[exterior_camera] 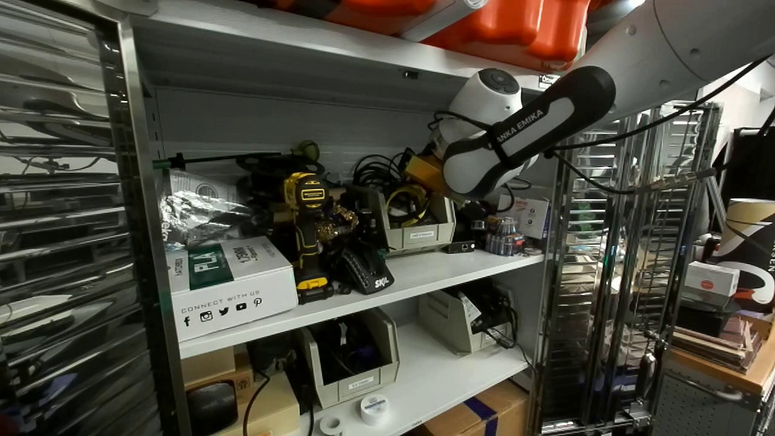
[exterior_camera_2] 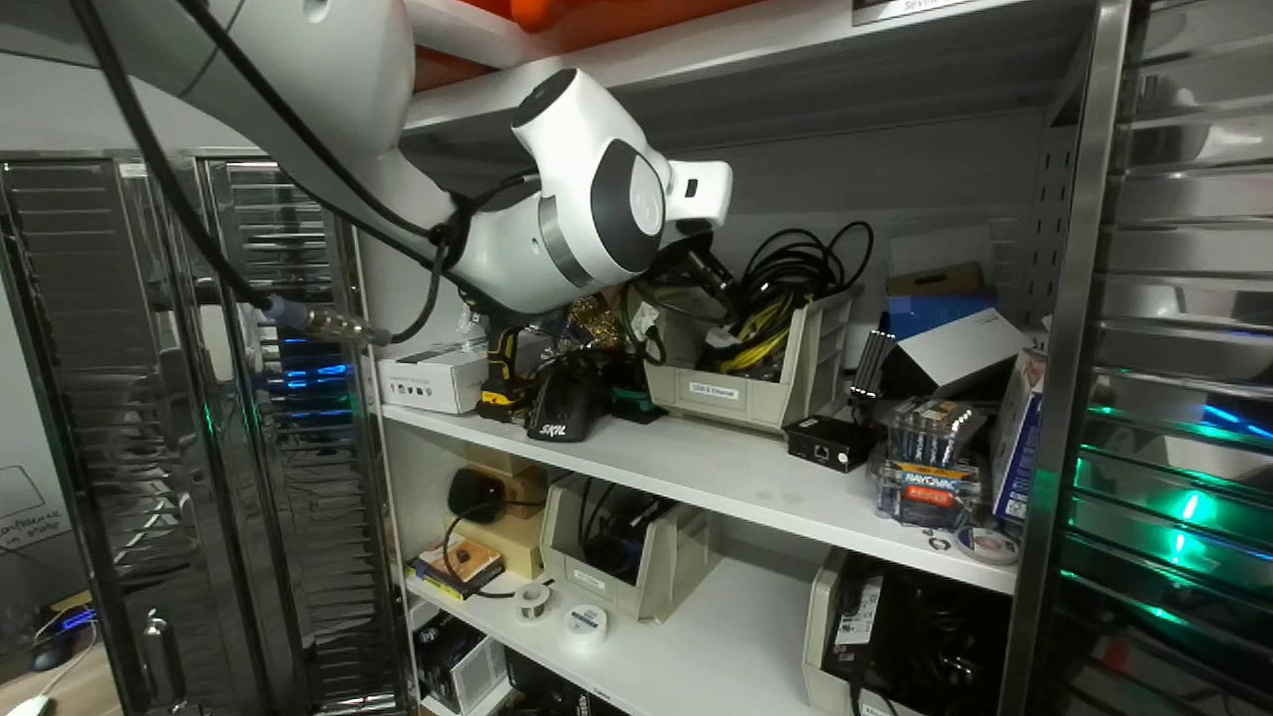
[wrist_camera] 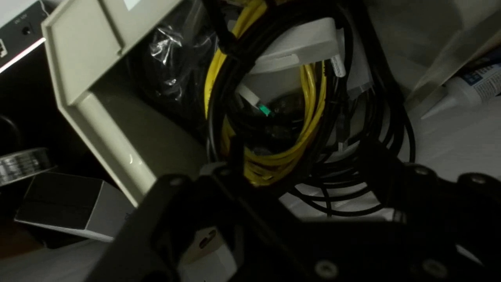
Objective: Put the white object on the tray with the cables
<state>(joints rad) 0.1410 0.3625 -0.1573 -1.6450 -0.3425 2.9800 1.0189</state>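
The cable tray appears to be the pale beige bin (exterior_camera: 422, 237) on the upper shelf, also in an exterior view (exterior_camera_2: 716, 398) and the wrist view (wrist_camera: 117, 137). It holds coiled black and yellow cables (wrist_camera: 274, 168). A white block-shaped object (wrist_camera: 301, 45) lies among the coils, and a white piece (exterior_camera_2: 646, 323) shows at the bin's front left. I cannot tell whether this is the task's white object. My gripper (wrist_camera: 303, 150) is open over the coils, its dark fingers apart with nothing seen between them but cables behind. It shows partly in an exterior view (exterior_camera_2: 708, 278).
A green-and-white box (exterior_camera: 236, 284), yellow drill (exterior_camera: 307, 236) and SKIL tool (exterior_camera: 363, 272) stand beside the bin. A black network box (exterior_camera_2: 827, 443), batteries (exterior_camera_2: 925, 477) and a white box (exterior_camera_2: 965, 348) are opposite. White rolls (exterior_camera_2: 585, 625) and cable bins (exterior_camera_2: 597, 587) are below.
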